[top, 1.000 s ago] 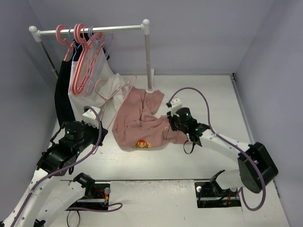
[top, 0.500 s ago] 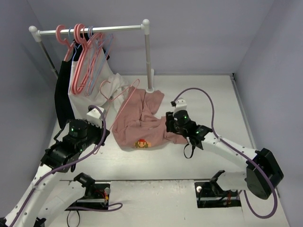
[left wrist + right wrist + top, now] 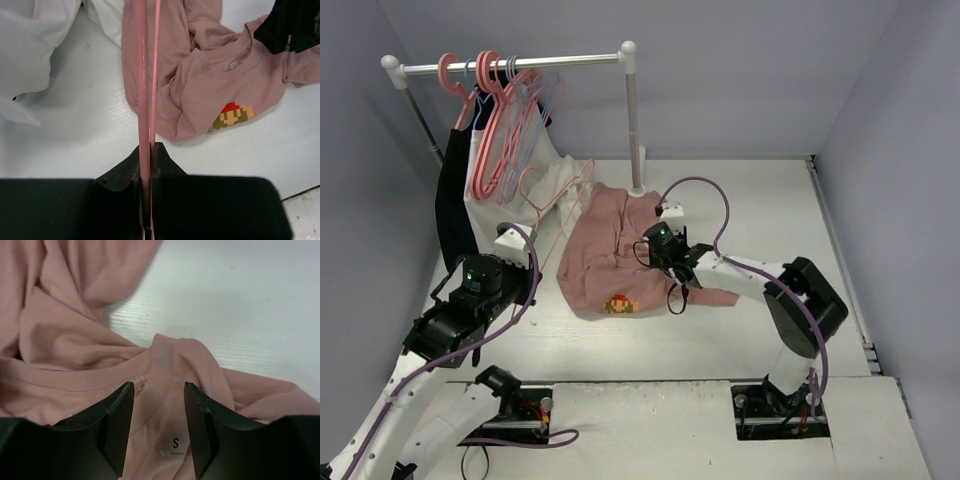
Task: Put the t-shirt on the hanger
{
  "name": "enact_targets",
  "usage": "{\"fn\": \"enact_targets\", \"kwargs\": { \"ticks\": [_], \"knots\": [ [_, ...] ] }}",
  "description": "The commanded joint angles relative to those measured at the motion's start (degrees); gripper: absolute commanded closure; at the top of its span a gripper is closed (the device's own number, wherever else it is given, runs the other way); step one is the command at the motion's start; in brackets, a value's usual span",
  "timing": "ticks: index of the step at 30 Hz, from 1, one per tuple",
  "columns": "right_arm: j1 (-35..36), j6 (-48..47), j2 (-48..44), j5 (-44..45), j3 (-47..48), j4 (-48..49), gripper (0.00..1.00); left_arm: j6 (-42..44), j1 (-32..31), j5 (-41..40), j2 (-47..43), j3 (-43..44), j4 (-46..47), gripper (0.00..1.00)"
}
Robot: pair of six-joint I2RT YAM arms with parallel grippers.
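Note:
The salmon-pink t-shirt [image 3: 615,255] lies crumpled on the white table, its cartoon print [image 3: 618,303] facing up near the front. My left gripper [image 3: 148,150] is shut on the thin pale-pink hanger [image 3: 145,75]. The hanger [image 3: 565,200] slants up and away from that gripper, along the shirt's left edge. My right gripper [image 3: 658,248] hovers open over the shirt's neck. In the right wrist view its fingers straddle the ribbed collar [image 3: 162,357] without pinching it, and the size label [image 3: 175,443] shows between them.
A clothes rail [image 3: 520,63] stands at the back left with coral-pink hangers [image 3: 495,110] and pale blue hangers [image 3: 542,100]. A white garment [image 3: 545,185] and a black garment [image 3: 450,210] hang from it. Its right post [image 3: 633,120] stands just behind the shirt.
My right gripper has opened and moved left across the shirt, from the sleeve side to the collar. The left arm has shifted the hanger only slightly.

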Motion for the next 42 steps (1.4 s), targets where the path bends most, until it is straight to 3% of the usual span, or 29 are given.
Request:
{"fn": "enact_targets", "kwargs": {
  "ticks": [1, 13, 17, 20, 23, 28, 33, 42],
  "knots": [
    [0.2, 3.9, 2.9, 5.9, 4.2, -0.1, 0.58, -0.3, 0.4, 0.1, 0.3, 1.4, 3.4, 1.00],
    [0.3, 7.0, 8.8, 8.5, 5.9, -1.1, 0.60, -0.2, 0.4, 0.8, 0.3, 1.4, 3.7, 1.00],
    [0.3, 7.4, 8.5, 8.9, 5.4, -1.3, 0.68, -0.3, 0.4, 1.0, 0.3, 1.4, 3.6, 1.00],
    [0.2, 6.5, 6.5, 10.0, 4.4, -1.5, 0.89, -0.2, 0.4, 1.3, 0.3, 1.4, 3.7, 1.00],
    [0.2, 4.8, 4.3, 10.4, 3.4, -2.4, 1.00, 0.1, 0.4, 5.2, 0.3, 1.5, 3.8, 1.00],
    [0.0, 1.3, -3.4, 9.5, -0.4, -2.8, 1.00, 1.0, 0.1, 13.9, 0.6, 1.5, 5.3, 1.00],
    [-1.9, -3.5, -11.7, 2.5, -3.6, -2.7, 1.00, 2.3, -1.3, 23.2, 3.2, 1.8, 5.3, 1.00],
    [-8.4, -10.3, -22.1, -7.7, -7.8, -2.8, 1.00, 4.0, -11.1, 27.3, 8.0, 1.8, 5.2, 1.00]
  ]
}}
